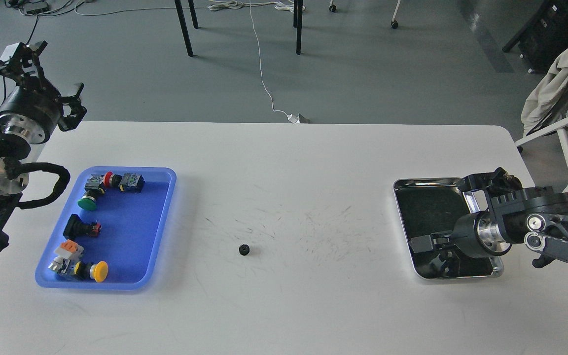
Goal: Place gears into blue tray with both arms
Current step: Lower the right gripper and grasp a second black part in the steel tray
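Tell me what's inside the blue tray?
The blue tray holds only push-button switches, with green, red, black and yellow caps. No gear is inside; one gear lies on the table. Nothing covers the tray.

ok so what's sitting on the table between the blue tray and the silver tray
In the head view, only one small black gear lies on the white table between the blue tray and the silver tray; the rest is bare, scuffed tabletop.

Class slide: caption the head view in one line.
One gear lies on the white table between blue tray and silver tray.
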Tool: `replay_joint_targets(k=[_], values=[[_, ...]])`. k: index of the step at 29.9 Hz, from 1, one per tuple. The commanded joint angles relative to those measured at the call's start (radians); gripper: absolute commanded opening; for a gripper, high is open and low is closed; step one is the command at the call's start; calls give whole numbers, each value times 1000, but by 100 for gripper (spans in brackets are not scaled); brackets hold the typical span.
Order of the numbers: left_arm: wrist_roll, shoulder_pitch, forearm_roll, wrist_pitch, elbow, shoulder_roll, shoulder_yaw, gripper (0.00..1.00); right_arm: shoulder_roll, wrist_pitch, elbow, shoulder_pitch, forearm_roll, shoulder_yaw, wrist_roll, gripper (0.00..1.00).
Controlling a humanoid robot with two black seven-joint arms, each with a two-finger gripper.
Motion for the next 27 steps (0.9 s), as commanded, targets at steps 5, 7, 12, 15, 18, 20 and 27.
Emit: replay_joint_targets(k=[5, 7, 12, 15, 18, 20, 27], values=[[0, 0, 0, -1, 0, 5, 0, 98, -1, 10, 2, 8, -14, -2, 0, 15], [0, 0, 0, -1, 0, 6, 0, 98, -1, 16, 2, 8, -19, -2, 0, 3], [0, 0, 0, -3, 0, 8, 0, 98, -2, 22, 3, 13, -20, -2, 2, 1], [0, 0, 0, -3, 0, 8, 0, 98, -5, 26, 6, 17, -20, 0, 2, 1], [0, 0, 0, -1, 0, 8, 0, 98, -11, 28, 12, 34, -19, 2, 2, 1], [0, 0, 0, -1, 0, 8, -1, 98, -14, 28, 18, 51, -16, 0, 3, 1], [0, 0, 0, -1, 0, 8, -1, 98, -77, 31, 112, 141, 7, 12, 6, 1]])
